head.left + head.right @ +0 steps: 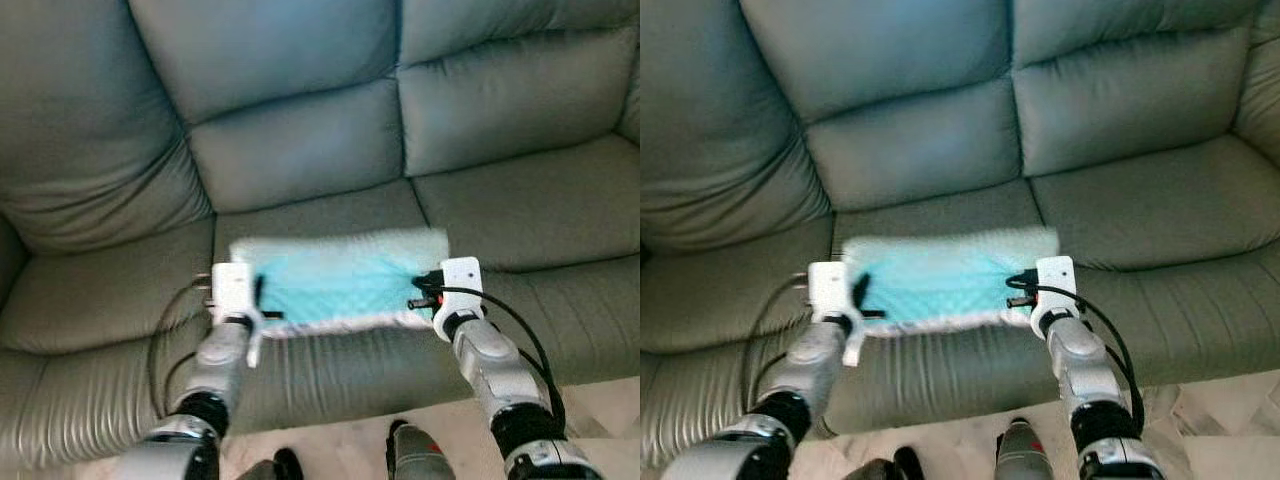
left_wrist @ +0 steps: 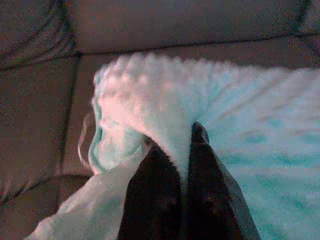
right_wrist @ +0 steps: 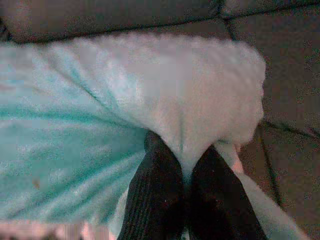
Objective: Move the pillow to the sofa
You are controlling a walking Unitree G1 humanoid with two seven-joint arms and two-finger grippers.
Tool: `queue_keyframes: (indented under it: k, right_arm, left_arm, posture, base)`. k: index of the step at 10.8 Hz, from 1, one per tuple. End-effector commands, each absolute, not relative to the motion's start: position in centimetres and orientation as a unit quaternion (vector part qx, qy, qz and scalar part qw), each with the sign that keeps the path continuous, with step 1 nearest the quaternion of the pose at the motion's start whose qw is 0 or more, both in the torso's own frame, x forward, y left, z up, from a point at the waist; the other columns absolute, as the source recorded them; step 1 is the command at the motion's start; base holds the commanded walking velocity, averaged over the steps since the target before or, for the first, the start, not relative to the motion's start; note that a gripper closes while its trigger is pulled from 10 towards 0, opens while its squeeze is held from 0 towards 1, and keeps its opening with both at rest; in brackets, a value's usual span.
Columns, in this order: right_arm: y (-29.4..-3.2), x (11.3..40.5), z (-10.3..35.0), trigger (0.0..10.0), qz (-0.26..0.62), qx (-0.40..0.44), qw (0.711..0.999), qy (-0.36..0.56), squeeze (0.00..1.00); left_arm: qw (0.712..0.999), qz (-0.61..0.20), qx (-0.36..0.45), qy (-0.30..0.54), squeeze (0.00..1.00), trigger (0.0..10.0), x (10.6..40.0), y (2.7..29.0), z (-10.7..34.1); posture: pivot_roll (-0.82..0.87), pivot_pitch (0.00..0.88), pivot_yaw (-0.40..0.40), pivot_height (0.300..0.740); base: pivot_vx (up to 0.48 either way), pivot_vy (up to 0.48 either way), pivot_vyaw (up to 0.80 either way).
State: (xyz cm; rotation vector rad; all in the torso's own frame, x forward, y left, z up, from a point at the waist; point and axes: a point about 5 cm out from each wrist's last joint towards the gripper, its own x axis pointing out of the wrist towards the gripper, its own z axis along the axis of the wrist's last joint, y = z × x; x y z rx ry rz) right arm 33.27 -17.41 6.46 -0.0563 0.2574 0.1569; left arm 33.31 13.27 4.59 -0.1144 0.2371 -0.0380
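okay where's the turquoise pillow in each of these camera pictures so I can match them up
Left eye view: pillow at centre, over the sofa seat, between both grippers.
Right eye view: pillow slightly left of centre.
Left wrist view: its fluffy white edge pinched by the left gripper.
Right wrist view: its other edge pinched by the right gripper.
Shared landmark: the sofa's grey cushion seams.

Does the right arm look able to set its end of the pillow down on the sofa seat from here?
Probably yes. The right tool is shut on the pillow, which hangs over the sofa seat with nothing between; the left tool holds the other end.
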Motion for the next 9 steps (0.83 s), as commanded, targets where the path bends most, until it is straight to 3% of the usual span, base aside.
queue_keyframes:
  k: [1, 3, 4, 5, 9]
  right_arm:
    - [-17.2, 33.0, 5.6, 10.0, 0.087, -0.031, 0.986, 0.141, 0.00]
    - [-17.2, 32.9, 5.1, 10.0, 0.098, -0.034, 0.984, 0.146, 0.00]
    - [-16.8, 32.9, 5.1, 10.0, 0.106, -0.033, 0.984, 0.142, 0.76]
    - [-16.5, 32.9, 5.0, 10.0, 0.111, -0.037, 0.984, 0.137, 1.00]
    - [-16.2, 32.7, 4.7, 10.0, 0.110, -0.048, 0.984, 0.130, 1.00]
  left_arm:
    - [0.988, 0.004, -0.060, 0.140, 0.00, 10.0, 32.5, 14.3, 3.4]
    - [0.986, 0.014, -0.064, 0.155, 0.00, 10.0, 32.3, 14.6, 3.0]
    - [0.985, 0.013, -0.070, 0.156, 0.64, 10.0, 32.6, 14.3, 3.2]
    - [0.985, 0.005, -0.073, 0.156, 1.00, 10.0, 32.7, 14.0, 3.3]
    - [0.985, 0.003, -0.064, 0.160, 1.00, 10.0, 33.0, 13.6, 3.5]
  posture:
    - [-0.33, 0.331, 0.158, 0.740]
    - [-0.33, 0.340, 0.154, 0.740]
    - [-0.33, 0.343, 0.149, 0.740]
    - [-0.33, 0.343, 0.149, 0.740]
    - [-0.33, 0.335, 0.148, 0.740]
  base:
    - [0.000, 0.000, 0.00]
    - [0.000, 0.000, 0.00]
    - [0.000, 0.000, 0.00]
    - [0.000, 0.000, 0.00]
    - [0.000, 0.000, 0.00]
